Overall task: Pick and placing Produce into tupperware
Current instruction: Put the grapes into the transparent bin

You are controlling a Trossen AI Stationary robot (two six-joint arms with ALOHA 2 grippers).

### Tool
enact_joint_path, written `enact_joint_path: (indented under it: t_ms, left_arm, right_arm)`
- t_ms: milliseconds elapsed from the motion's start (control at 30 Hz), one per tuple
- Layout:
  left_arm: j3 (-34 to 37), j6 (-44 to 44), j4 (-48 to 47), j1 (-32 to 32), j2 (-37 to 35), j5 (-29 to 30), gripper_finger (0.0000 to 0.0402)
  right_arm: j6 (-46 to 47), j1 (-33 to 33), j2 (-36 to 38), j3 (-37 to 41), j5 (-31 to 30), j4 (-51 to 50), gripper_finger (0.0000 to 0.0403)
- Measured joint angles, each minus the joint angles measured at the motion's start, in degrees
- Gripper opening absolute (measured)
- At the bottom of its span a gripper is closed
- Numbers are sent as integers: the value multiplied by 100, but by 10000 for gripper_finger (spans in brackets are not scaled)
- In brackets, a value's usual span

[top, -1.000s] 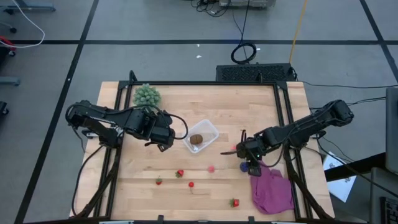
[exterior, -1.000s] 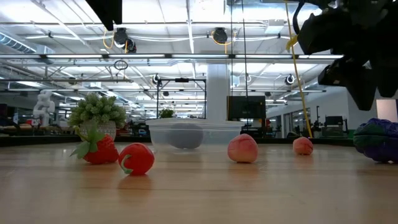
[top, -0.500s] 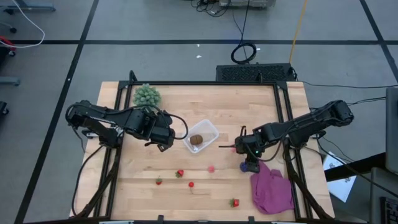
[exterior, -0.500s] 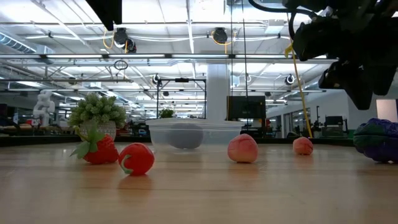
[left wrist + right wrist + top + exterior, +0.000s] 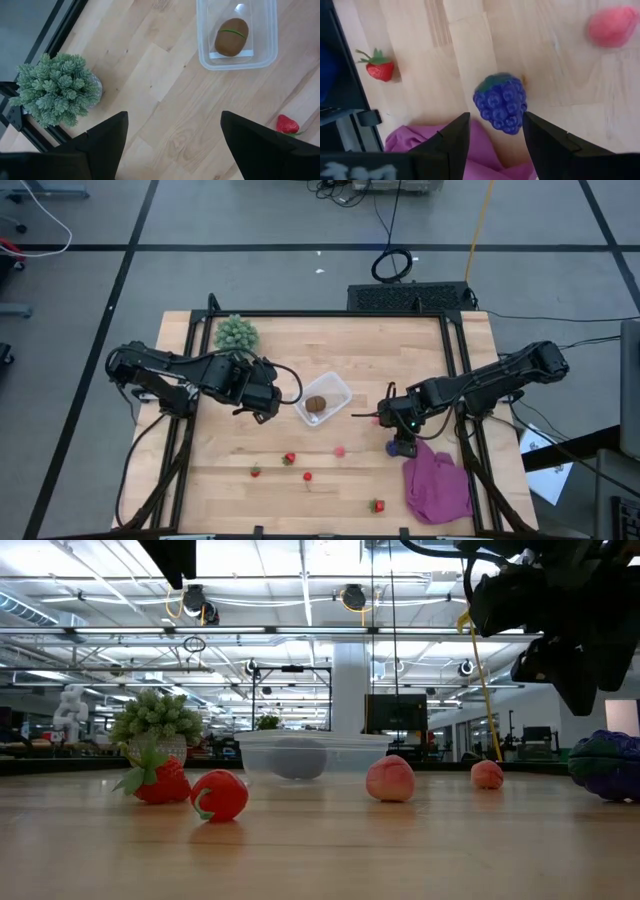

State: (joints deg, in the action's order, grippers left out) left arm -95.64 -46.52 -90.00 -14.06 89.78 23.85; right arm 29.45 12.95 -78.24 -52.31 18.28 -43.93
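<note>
The clear tupperware (image 5: 322, 398) sits mid-table with the brown round fruit (image 5: 316, 405) inside. The purple cluster (image 5: 501, 102) lies on the wood beside the purple cloth. My right gripper (image 5: 495, 136) hovers open above it, fingers on either side, not touching; the low view shows it well above the cluster (image 5: 607, 765). Pink fruits (image 5: 340, 450) (image 5: 376, 418) and several red strawberries (image 5: 289, 459) lie scattered toward the near edge. My left gripper (image 5: 262, 402) waits open just left of the tub.
A green spiky plant (image 5: 236, 333) stands at the far left corner. The purple cloth (image 5: 437, 485) lies crumpled at the near right, touching the cluster. A strawberry (image 5: 377, 505) sits near the near edge. Bare wood lies between tub and right gripper.
My right gripper shifted slightly toward the table's left above the purple cluster, then held still. Nothing on the table moved.
</note>
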Motion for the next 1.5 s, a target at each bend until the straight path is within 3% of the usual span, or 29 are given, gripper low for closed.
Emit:
enact_joint_path:
  t_ms: [267, 733, 1200, 1500]
  left_arm:
    - [0, 28, 2, 0, 0, 1, 319]
    - [0, 25, 8, 0, 0, 2, 319]
    - [0, -18, 28, 0, 0, 3, 319]
    - [0, 0, 28, 0, 0, 3, 319]
  right_arm:
    - [284, 0, 0, 0, -2, 574, 174]
    - [595, 0, 0, 0, 4, 451, 176]
    - [765, 28, 0, 0, -12, 144, 304]
    - [279, 188, 2, 279, -61, 417, 314]
